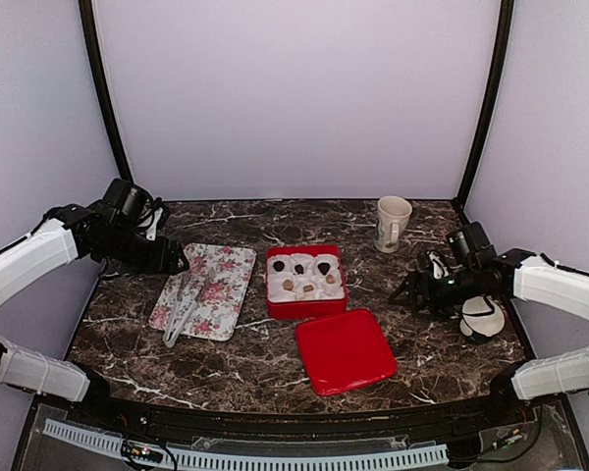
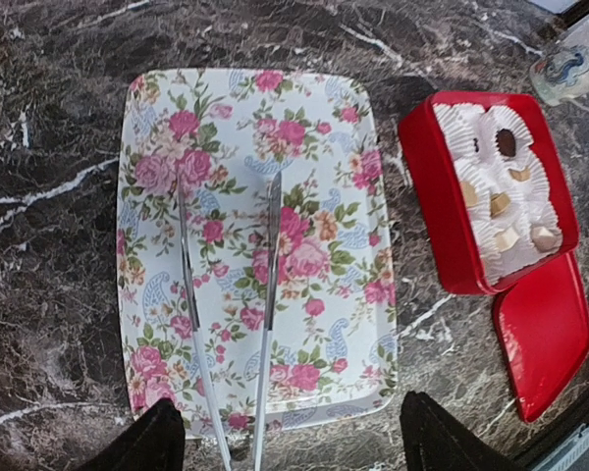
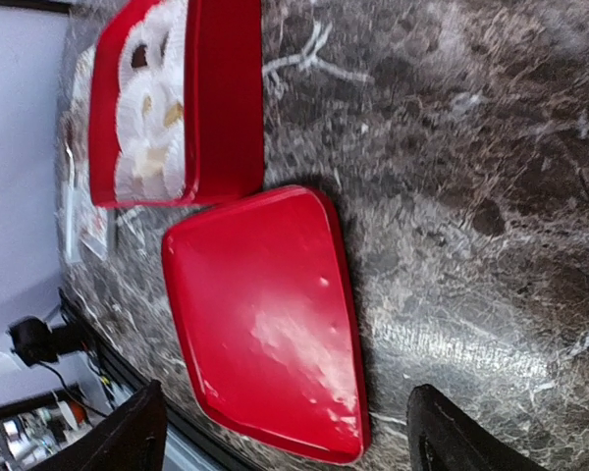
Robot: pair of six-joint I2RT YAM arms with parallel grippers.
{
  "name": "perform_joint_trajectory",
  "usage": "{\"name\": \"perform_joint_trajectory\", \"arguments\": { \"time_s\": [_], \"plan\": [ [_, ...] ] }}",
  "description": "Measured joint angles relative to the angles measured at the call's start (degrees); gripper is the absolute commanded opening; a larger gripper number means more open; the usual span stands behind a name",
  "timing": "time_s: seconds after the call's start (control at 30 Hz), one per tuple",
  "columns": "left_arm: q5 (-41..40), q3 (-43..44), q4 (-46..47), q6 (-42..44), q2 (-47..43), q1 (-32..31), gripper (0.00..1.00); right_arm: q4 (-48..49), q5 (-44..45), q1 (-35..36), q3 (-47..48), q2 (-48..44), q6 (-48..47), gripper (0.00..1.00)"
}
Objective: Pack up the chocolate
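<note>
Left end effector (image 2: 290, 404) and right end effector (image 3: 285, 392) both wide, empty; I would pinch the lid (image 3: 265, 314) by its edge; lower it squarely onto the box (image 3: 226, 98).

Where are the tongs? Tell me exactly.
The tongs lie on the floral tray, left of centre in the top view, to the left of the red box; their joined end overhangs the tray's near edge.
</note>
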Motion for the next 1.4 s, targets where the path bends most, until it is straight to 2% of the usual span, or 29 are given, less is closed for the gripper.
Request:
{"name": "perform_joint_trajectory", "arguments": {
  "time_s": [0.3,0.57,0.9,1.07,1.2,1.4],
  "plan": [
    [3.3,1.4,-0.5,0.0,-3.0,-0.7,0.79,-4.8,8.3,10.2,5.9,12.8,-2.8,0.49],
    [3.9,1.5,-0.5,0.2,-3.0,-3.2,0.8,-5.1,11.8,13.2,6.4,21.3,-3.7,0.33],
    [3.6,2.6,-0.2,2.2,-3.1,-5.0,0.8,-4.9,14.0,16.3,9.4,26.6,-3.9,0.15],
    [3.5,3.2,0.2,3.0,-3.1,-5.6,0.8,-4.8,15.0,17.3,10.5,28.0,-4.4,0.0],
    [3.5,3.2,1.3,4.2,-3.1,-7.7,0.82,-5.0,15.2,17.4,10.3,27.6,-4.5,0.0],
    [3.5,3.2,3.0,7.1,-3.1,-15.7,0.82,-9.0,13.1,17.6,8.9,22.4,-4.5,0.0]
  ]
}}
